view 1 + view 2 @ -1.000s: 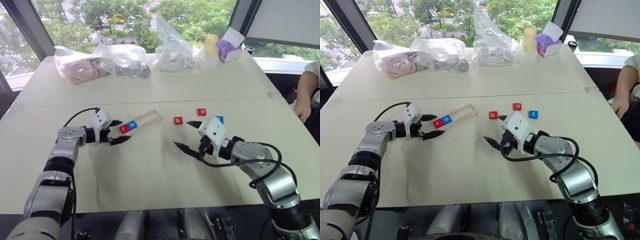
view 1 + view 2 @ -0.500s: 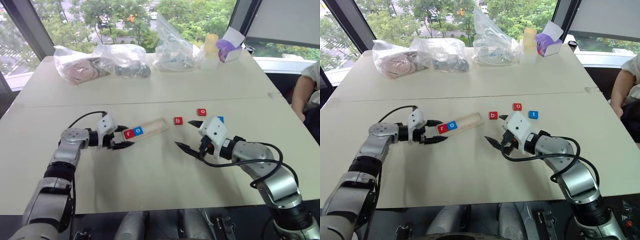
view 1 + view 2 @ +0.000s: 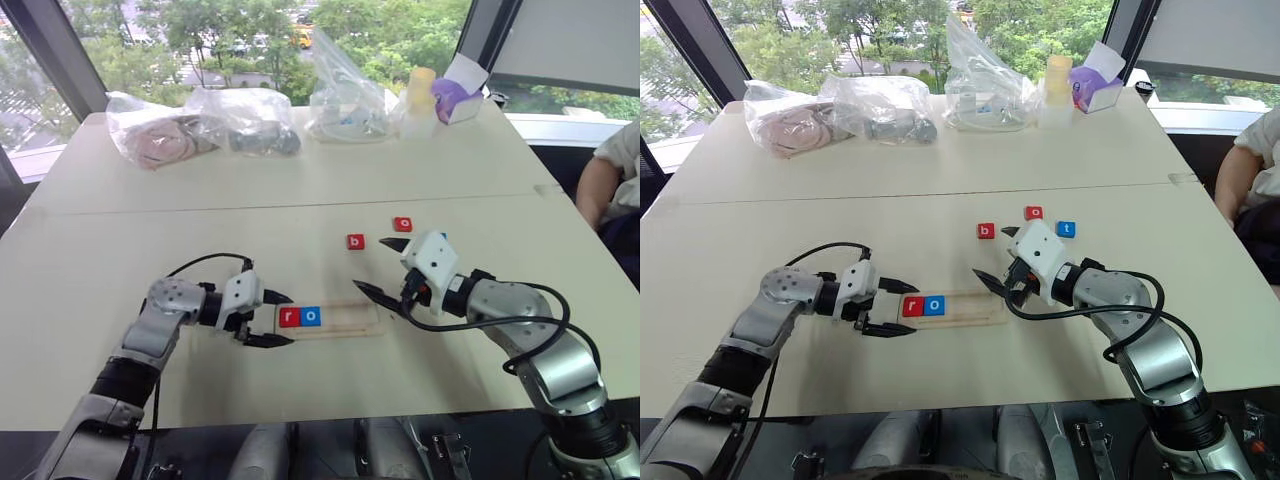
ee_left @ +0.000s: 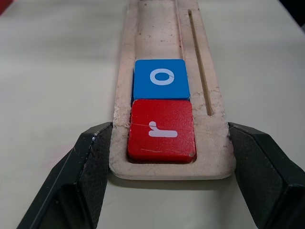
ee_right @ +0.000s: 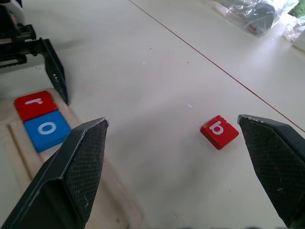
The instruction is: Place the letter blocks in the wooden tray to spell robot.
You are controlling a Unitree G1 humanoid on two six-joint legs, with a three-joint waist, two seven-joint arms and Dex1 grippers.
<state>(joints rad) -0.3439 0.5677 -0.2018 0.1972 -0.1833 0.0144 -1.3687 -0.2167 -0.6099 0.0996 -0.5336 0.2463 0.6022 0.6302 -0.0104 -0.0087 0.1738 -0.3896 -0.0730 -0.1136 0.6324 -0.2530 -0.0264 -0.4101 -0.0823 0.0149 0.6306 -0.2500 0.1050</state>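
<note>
Your left gripper [image 4: 171, 157] is clamped on the near end of the wooden tray [image 3: 345, 318], which holds r [image 4: 162, 130] and o [image 4: 161, 78]. Hold it steady while the spread, empty right gripper [image 3: 380, 268] reaches toward 11 o'clock for b [image 3: 355, 241].

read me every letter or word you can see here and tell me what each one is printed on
"r": red block at the end of the wooden tray.
"o": blue block next to it in the tray.
"b": red block loose on the table.
"o": red block on the table.
"t": blue block on the table.
No other print is readable.
</note>
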